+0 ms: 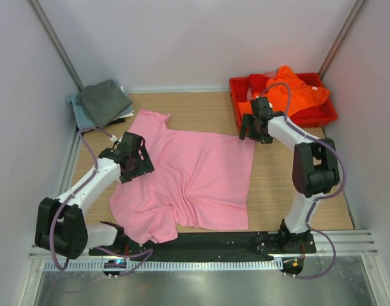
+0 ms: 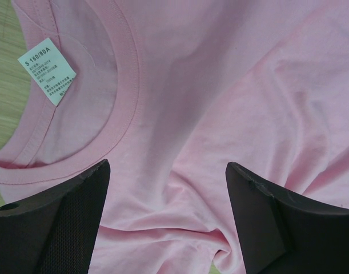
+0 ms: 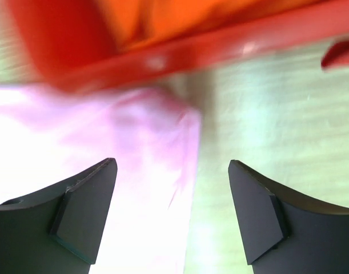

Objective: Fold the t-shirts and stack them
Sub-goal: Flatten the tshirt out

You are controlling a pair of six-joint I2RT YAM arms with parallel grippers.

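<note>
The left gripper (image 2: 167, 165) is hanging over the neck end of the pink t-shirt (image 1: 195, 172), jaws standing wide with nothing between them. Just ahead of its fingertips the collar (image 2: 128, 85) is curving round, with the white size label (image 2: 47, 70) off toward its left finger. Whether the fingers are touching the cloth I cannot tell.

The shirt is lying spread on the wooden table (image 1: 277, 185), long axis running from one gripper to the other: the neck is pointing at the left gripper, the hem at the right one. One sleeve is reaching away beyond the left gripper, while the other is lying rumpled back toward that arm's base.

The right gripper (image 3: 171, 162) is also gaping, holding nothing, above the shirt's far hem corner. Its wrist view is blurring badly, so the cloth's edge is hard to make out.

Just past its fingertips the red tray (image 1: 322, 115) is holding the heaped orange t-shirt (image 1: 290, 89).

Well beyond the left gripper, the folded dark grey t-shirt (image 1: 104, 101) is covering most of the pale blue-grey t-shirt (image 1: 76, 108).
</note>
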